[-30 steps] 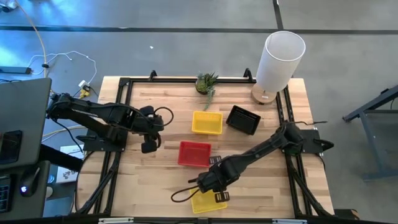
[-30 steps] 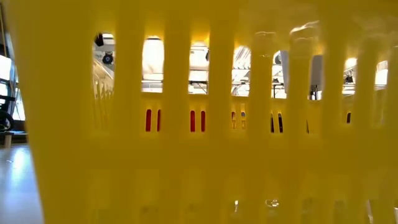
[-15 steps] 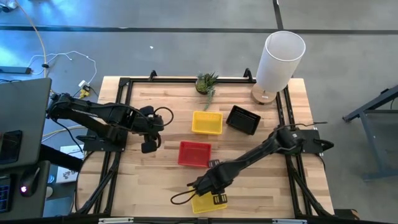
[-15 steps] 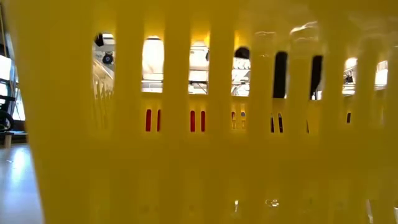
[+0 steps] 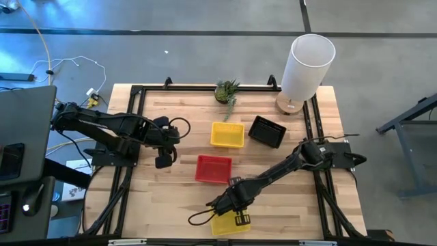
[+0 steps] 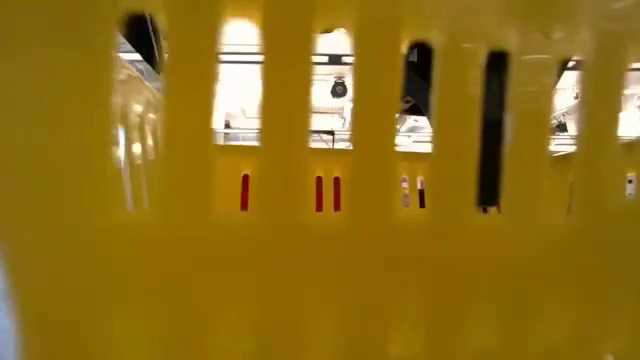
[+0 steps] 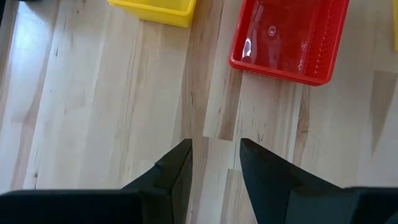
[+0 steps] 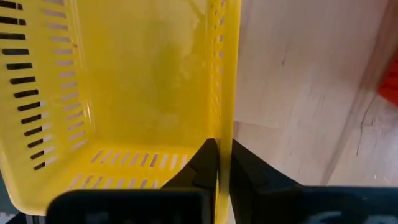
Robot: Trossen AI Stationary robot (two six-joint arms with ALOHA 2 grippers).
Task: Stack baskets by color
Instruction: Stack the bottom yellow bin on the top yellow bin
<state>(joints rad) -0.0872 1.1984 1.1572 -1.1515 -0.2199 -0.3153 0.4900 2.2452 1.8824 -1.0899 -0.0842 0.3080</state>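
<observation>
A yellow basket (image 5: 229, 223) sits at the table's near edge, and its slotted wall (image 6: 320, 250) fills the low view. My right gripper (image 8: 224, 167) points down over it, shut on one wall. Farther back lie a red basket (image 5: 214, 169), a second yellow basket (image 5: 227, 134) and a black basket (image 5: 267, 131), each bottom down on the wood. My left gripper (image 7: 214, 155) hangs open above bare wood at the left, short of the red basket (image 7: 292, 37). My right gripper pinches the rim of the yellow basket's side wall (image 8: 224, 118) on its far side, one finger (image 8: 202, 163) inside the basket and one (image 8: 249, 169) outside. The fingers come from above, pointing down. I cannot tell whether the basket's bottom is off the table.
A tall white cylinder (image 5: 307, 65) stands at the far right corner and a small green plant (image 5: 227, 91) at the far edge's middle. A black frame (image 5: 136, 92) rims the table. Bare wood lies between the baskets and the near edge.
My right gripper has come down onto the near yellow basket and shut on its wall. Seen through the slots in the low view, its dark fingers have moved in, and the basket has shifted a little there. My left arm has kept still.
</observation>
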